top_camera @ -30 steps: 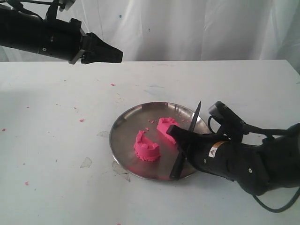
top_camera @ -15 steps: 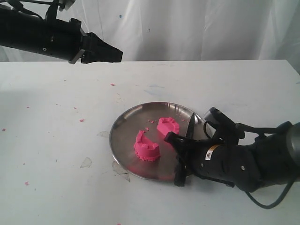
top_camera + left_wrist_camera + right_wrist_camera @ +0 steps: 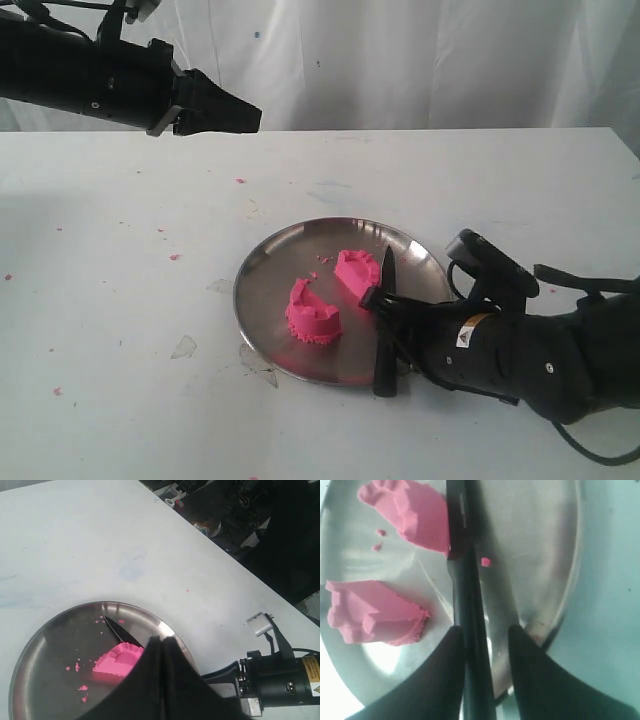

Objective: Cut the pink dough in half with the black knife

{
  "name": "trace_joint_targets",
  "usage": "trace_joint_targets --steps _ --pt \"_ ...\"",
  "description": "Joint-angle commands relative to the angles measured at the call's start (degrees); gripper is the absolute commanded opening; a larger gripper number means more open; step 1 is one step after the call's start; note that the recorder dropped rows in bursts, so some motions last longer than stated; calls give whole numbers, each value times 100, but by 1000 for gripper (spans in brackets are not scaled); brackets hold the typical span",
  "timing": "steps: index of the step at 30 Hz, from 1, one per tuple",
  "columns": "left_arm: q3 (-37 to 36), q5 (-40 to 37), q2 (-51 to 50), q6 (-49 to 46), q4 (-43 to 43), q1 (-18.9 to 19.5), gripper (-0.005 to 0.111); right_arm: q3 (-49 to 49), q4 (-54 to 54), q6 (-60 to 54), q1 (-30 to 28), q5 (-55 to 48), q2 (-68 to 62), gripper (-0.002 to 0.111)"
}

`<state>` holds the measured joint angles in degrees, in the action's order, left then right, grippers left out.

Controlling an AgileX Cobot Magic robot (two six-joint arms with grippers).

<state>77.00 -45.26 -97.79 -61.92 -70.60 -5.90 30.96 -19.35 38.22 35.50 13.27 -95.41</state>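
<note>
The pink dough lies in two half-round chunks on the steel plate. In the right wrist view both chunks sit beside the black knife. The black knife lies flat on the plate, its tip by the far chunk and its handle over the near rim. My right gripper is low at the plate's near right edge, open, its fingers either side of the handle with a gap showing. My left gripper hangs shut and empty, high at the far left.
Small pink crumbs and pale scraps dot the white table left of the plate. A white cloth backdrop closes the far side. The right arm's bulk covers the table near the plate's right rim.
The knife has dropped from tilted up in the right gripper to lying flat on the plate. The right jaws have spread off its handle. The left arm has stayed still.
</note>
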Motion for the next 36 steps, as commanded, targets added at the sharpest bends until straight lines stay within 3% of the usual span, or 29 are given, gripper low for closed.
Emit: trace_joint_targets --steps 1,11,14,17,25,31,36 --pt "-29 -73 71 2 -85 9 0 -308 -192 -300 -16 29 341 29" --pt "-29 -60 71 2 -85 9 0 -1052 -401 -471 -16 159 1458 25" --pt "-29 -60 71 2 -85 9 0 -1111 -401 -963 -6 -97 2159 17" --pt "-29 -50 71 2 -85 9 0 -1111 -287 -1583 -6 -532 3212 0" --pt "-29 542 71 2 -85 9 0 -1111 161 -2168 -6 -2166 6159 0" --pt "-29 1112 71 2 -85 9 0 -1111 79 -2500 -6 -2758 6390 0" --pt "-29 1557 71 2 -85 9 0 -1111 -1092 -2778 107 -2815 6390 0"
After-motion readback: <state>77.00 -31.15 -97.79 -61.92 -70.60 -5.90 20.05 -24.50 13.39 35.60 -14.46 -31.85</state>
